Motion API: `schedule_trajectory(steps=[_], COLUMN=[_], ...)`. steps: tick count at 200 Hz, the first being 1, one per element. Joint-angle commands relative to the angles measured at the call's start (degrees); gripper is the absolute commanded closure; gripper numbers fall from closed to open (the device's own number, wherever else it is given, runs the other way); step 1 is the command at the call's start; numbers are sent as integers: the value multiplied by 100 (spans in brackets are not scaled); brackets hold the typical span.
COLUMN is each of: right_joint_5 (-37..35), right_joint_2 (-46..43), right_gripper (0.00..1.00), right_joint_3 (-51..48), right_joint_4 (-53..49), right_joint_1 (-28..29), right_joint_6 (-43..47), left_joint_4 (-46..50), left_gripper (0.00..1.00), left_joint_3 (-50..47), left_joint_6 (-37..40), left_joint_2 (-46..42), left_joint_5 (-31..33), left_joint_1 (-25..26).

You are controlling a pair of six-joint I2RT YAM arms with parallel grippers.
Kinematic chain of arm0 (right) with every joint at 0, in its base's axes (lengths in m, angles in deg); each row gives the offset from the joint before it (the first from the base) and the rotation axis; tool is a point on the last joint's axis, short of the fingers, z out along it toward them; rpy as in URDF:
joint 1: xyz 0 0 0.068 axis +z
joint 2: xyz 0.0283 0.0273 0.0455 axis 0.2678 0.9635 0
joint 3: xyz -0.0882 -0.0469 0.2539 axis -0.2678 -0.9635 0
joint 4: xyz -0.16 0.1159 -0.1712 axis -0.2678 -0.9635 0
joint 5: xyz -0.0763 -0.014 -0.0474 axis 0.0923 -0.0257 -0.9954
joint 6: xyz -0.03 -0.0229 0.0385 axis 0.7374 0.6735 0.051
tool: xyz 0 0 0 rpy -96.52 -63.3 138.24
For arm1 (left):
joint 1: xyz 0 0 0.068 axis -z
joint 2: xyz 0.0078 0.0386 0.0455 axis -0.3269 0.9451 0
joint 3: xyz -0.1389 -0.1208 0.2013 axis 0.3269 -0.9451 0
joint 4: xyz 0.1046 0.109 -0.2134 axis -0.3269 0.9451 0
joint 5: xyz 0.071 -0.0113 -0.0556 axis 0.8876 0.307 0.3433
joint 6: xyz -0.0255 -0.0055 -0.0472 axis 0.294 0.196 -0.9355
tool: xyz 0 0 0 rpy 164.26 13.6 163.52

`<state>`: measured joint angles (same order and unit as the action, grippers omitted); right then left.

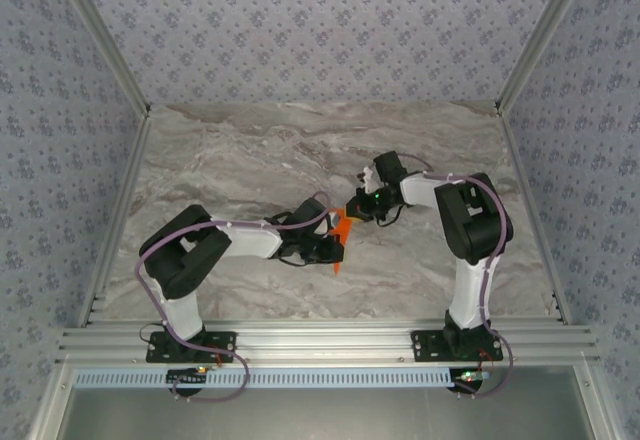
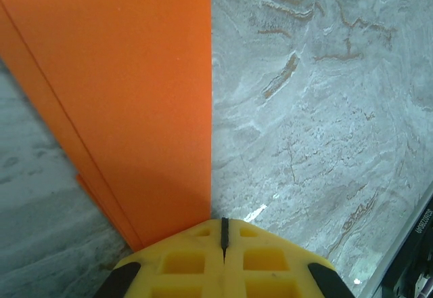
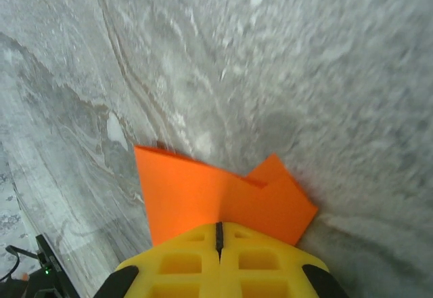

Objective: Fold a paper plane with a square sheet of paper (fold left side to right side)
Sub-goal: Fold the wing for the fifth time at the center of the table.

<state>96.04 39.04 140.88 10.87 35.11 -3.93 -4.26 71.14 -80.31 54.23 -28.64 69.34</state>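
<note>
The square sheet of paper (image 1: pixel 342 230) is bright orange and folded into layers, held up over the marble table (image 1: pixel 250 150) between my two grippers. My left gripper (image 1: pixel 334 248) reaches it from the left. In the left wrist view the paper (image 2: pixel 135 95) runs flat up and to the left, and its near corner is held in my shut left gripper (image 2: pixel 223 225). My right gripper (image 1: pixel 357 207) comes in from the upper right. In the right wrist view the paper (image 3: pixel 203 196) spreads to both sides from my shut right gripper (image 3: pixel 218 227), and one flap (image 3: pixel 281 196) sticks out to the right.
Aluminium rails (image 1: pixel 120 210) frame the table on both sides, and a wider rail (image 1: pixel 320 340) runs along the near edge by the arm bases. Patterned walls stand behind. Bare marble (image 1: pixel 250 150) lies beyond the paper.
</note>
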Motion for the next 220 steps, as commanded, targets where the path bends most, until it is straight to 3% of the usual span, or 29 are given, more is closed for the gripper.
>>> schedule_trajectory(steps=[1, 67, 129, 220], right_joint_5=[-739, -694, -724, -696], right_joint_2=[332, 435, 527, 593], right_gripper=[100, 100, 100, 100], right_joint_3=[310, 593, 575, 641], right_joint_4=[30, -187, -248, -241], right_joint_1=[-314, -453, -393, -348], right_joint_6=[246, 356, 343, 327], left_joint_4=[897, 875, 838, 1130], left_gripper=[96, 96, 88, 89], left_joint_3=[-236, -251, -328, -663], left_joint_6=[-39, -8, 59, 94], left_joint_2=[146, 80, -308, -618], left_joint_5=[41, 20, -149, -376], left_joint_1=[54, 63, 229, 476])
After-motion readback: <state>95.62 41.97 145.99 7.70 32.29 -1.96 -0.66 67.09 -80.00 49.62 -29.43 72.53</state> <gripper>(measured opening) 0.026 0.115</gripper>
